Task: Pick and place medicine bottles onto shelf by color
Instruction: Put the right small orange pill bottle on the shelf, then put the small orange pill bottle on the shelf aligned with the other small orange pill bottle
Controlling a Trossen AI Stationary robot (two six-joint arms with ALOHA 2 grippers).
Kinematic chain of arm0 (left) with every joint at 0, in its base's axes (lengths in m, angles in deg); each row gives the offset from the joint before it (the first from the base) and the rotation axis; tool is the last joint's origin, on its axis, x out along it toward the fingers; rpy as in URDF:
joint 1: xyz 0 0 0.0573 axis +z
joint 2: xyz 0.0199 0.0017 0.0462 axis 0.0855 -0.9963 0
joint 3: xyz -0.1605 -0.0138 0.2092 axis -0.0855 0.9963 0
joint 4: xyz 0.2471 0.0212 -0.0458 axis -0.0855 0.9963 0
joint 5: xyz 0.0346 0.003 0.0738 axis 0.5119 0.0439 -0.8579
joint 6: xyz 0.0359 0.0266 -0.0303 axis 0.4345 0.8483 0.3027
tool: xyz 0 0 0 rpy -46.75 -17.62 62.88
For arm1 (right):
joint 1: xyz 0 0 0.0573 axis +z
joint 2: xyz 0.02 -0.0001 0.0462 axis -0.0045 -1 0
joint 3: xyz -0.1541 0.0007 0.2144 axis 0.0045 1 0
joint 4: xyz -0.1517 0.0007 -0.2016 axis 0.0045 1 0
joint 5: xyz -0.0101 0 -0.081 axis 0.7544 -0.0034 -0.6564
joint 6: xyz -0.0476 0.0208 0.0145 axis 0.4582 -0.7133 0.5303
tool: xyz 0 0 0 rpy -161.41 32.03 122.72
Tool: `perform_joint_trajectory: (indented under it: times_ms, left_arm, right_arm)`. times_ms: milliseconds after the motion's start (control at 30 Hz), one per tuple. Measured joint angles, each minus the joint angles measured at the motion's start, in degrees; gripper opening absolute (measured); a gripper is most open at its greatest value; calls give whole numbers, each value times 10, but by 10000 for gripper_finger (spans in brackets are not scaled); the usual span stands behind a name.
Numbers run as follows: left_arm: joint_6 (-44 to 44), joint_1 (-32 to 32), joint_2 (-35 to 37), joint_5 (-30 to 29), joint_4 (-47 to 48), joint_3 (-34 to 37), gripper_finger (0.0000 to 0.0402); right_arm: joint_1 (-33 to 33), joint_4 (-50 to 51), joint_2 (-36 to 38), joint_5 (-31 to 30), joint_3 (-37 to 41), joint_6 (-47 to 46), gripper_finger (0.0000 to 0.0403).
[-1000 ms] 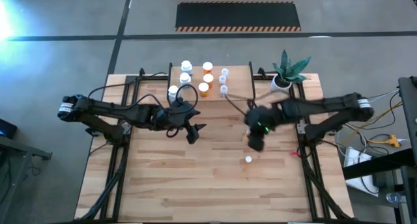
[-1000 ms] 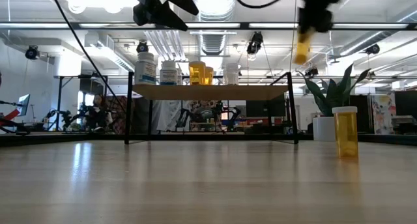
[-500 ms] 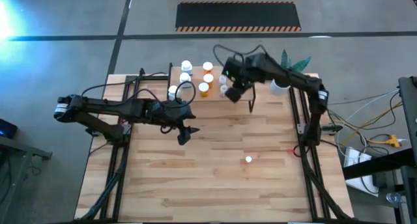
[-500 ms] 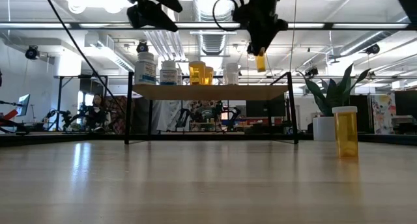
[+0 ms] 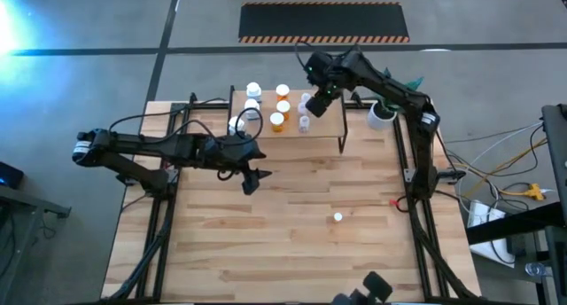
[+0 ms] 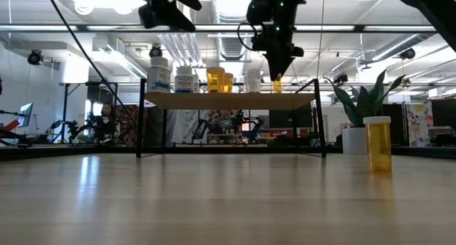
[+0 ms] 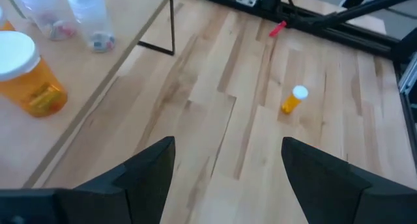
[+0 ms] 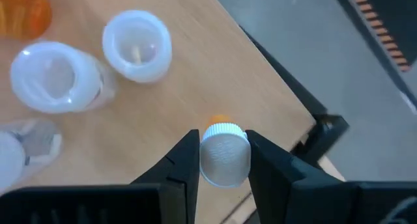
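An orange bottle is held above the shelf for placing.

High view: the right gripper (image 5: 317, 103) hangs over the shelf (image 5: 266, 101), where most medicine bottles (image 5: 282, 106) are already sorted; one bottle (image 5: 337, 217) is left on the table (image 5: 283, 243).
Low view: that bottle stands upright.
Left wrist view: the left gripper (image 7: 225, 178) is seen with jaws apart.
Right wrist view: the jaws are clamped on a white-capped orange bottle (image 8: 225, 154).

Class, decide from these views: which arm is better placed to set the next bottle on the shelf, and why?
The right. Its pincer grips an orange bottle above the shelf. The left pincer is open and empty over the table.
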Motion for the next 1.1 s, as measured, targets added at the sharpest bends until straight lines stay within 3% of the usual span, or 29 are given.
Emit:
perform_joint_trajectory:
  times_ms: [300, 667, 1100]
  left_arm:
    - [-14, 0, 0, -17, -12, 0, 265]
    - [-14, 0, 0, -25, -11, 0, 265]
    - [-12, 0, 0, -25, -10, 0, 265]
  right_arm:
    - [-36, -19, 2, 69, 31, 52, 93]
    - [-35, -34, 4, 77, 34, 64, 104]
    - [-35, -38, 37, 90, 30, 98, 250]
